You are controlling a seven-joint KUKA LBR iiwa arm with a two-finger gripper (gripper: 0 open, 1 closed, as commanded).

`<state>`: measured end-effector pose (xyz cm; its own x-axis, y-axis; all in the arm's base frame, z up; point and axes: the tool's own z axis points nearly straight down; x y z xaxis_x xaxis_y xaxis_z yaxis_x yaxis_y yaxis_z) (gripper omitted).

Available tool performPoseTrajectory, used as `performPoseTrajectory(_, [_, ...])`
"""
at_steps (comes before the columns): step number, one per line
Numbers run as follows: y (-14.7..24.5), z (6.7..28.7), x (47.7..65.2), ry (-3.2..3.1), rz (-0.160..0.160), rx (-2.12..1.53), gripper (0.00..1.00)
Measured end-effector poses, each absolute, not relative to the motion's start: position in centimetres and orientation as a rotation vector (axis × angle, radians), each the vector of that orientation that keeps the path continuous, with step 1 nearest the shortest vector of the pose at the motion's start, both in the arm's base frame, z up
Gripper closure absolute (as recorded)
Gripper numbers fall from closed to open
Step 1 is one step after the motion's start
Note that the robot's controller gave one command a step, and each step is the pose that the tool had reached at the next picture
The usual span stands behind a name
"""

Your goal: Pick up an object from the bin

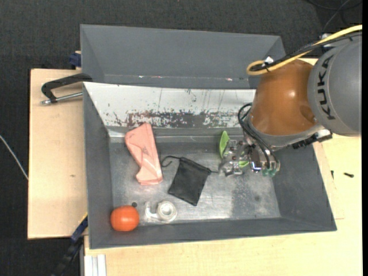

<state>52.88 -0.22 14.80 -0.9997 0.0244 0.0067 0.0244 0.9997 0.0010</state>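
1. The gripper point(246, 164) is down low over the right side of the bin point(253, 199) floor. It's a tangle of metal bits from this angle, so I honestly can't tell whether it's spread or clamped on anything.
2. Closest thing is a slim green piece point(223, 144), kinda leaf-shaped, just left of the gripper and near the foot of the back wall. Its long axis runs roughly toward and away from that wall, leaning a little, with the pointy end up at the wall.
3. The floor is scuffed grey metal, and the back wall has rusty speckles along its lower part.
4. There's bare floor in front of the gripper and to its right, up to the sloped right wall.
5. Further left:
   - a black pouch point(188, 180), lying flat mid-floor
   - a pink pad point(144, 154), long axis toward the back wall
   - a clear roll point(162, 211) and an orange ball point(124, 218) down by the front-left corner
6. Above the gripper sits the arm's orange cover point(280, 103).
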Motion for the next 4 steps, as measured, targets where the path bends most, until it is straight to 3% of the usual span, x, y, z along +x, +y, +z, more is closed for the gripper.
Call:
performPoseTrajectory(2, [0.4,27.0,53.1,-3.144,-0.001,-0.009,1.00])
performPoseTrajectory(3, [0.0,26.4,53.4,-3.161,0.000,0.035,1.00])
performPoseTrajectory(4, [1.2,21.7,52.8,-3.138,0.000,0.177,1.00])
